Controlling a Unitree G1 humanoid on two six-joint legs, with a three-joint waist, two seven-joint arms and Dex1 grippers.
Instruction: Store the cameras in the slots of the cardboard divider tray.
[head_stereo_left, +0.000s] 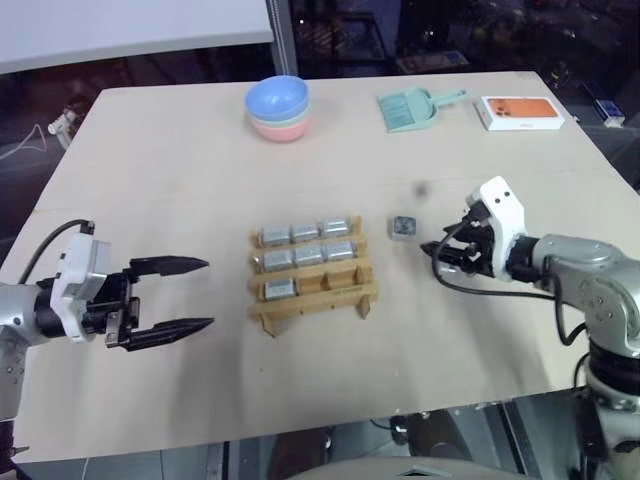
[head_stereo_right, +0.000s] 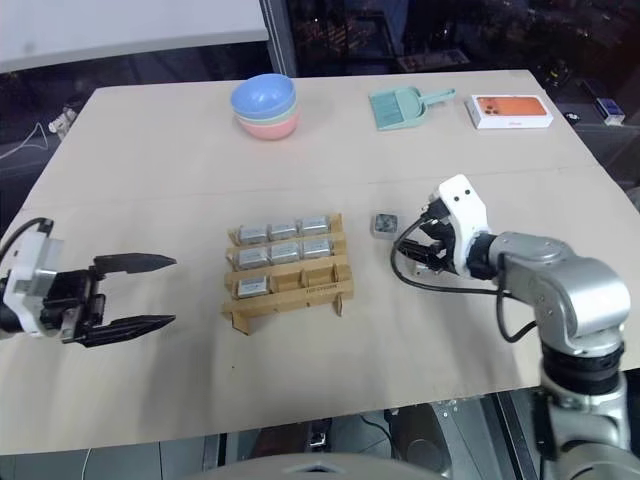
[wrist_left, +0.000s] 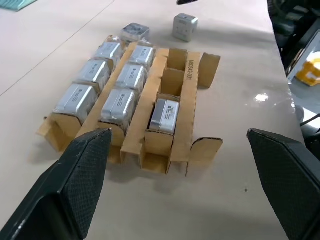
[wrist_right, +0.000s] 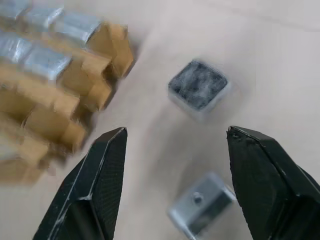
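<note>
At the left edge of the head views, the left hand hovers over the table with its two black fingers spread wide and empty, pointing toward the centre. Just right of it, at the middle of the frame, stands the cardboard divider tray. Seven cameras sit in its slots: three in the back row, three in the middle row, and one at the left of the front row. The two front slots to the right of it are empty. Right of the tray, a loose camera lies on the table with its dark face up. In the right wrist view a second loose camera lies between the fingers of the right hand, which are parted and touch neither camera.
</note>
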